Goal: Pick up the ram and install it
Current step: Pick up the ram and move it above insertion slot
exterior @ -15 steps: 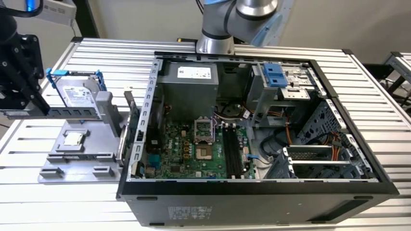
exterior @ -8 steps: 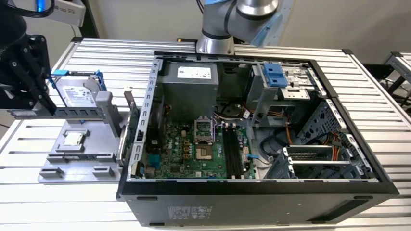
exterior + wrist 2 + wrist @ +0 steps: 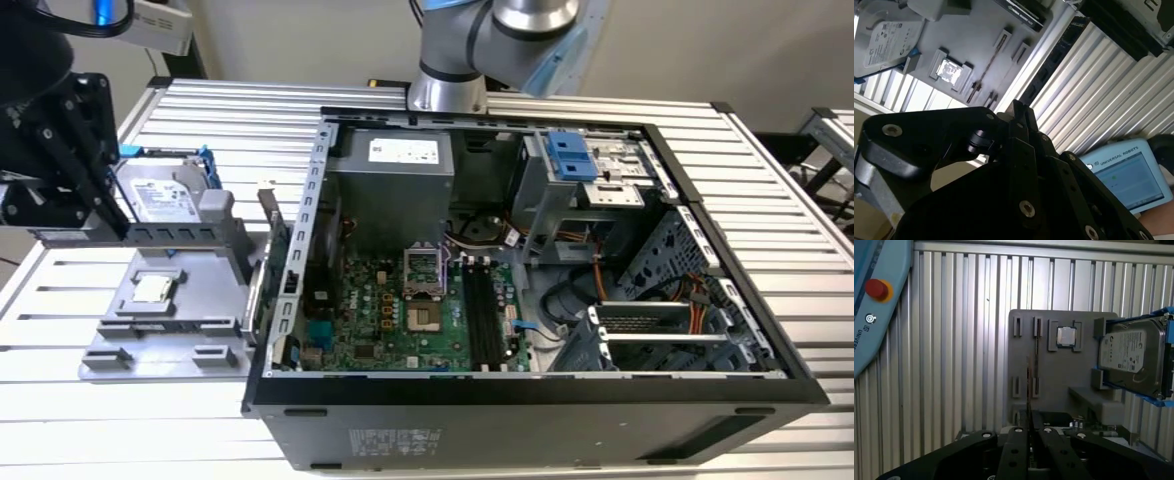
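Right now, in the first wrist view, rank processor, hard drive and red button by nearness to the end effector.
From the end effector:
1. processor, on the grey tray.
2. hard drive, at the tray's edge.
3. red button, off the tray.

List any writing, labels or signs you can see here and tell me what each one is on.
White label on the hard drive: print too small to read.
White sticker on the power supply: too small to read.
Sticker on the outer wall of the computer case: unreadable.
Teach pendant: a brand name beside its screen; screen text blurred.
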`<state>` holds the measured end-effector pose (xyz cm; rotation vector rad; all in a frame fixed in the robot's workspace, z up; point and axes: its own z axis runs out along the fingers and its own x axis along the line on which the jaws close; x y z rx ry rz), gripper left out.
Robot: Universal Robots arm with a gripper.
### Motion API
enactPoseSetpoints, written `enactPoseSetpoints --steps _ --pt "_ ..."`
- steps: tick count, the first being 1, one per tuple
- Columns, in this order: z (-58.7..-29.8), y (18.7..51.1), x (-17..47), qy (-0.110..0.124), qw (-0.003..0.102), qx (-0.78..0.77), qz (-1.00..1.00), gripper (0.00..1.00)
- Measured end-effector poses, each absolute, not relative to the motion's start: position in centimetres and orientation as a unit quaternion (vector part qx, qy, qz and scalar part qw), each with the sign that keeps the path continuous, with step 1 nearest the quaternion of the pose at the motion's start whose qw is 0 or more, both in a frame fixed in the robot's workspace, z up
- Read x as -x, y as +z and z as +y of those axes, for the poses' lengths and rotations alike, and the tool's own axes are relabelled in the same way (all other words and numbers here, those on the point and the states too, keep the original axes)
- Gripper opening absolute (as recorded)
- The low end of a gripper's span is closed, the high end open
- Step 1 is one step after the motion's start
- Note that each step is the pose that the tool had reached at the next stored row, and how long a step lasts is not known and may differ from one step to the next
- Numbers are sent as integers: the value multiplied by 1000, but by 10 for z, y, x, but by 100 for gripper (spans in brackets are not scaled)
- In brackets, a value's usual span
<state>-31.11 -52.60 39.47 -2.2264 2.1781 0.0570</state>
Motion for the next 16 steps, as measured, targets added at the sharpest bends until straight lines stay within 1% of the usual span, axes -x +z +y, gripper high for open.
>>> enactPoseSetpoints --steps 16 --pt "-526 395 286 18 13 715 699 0"
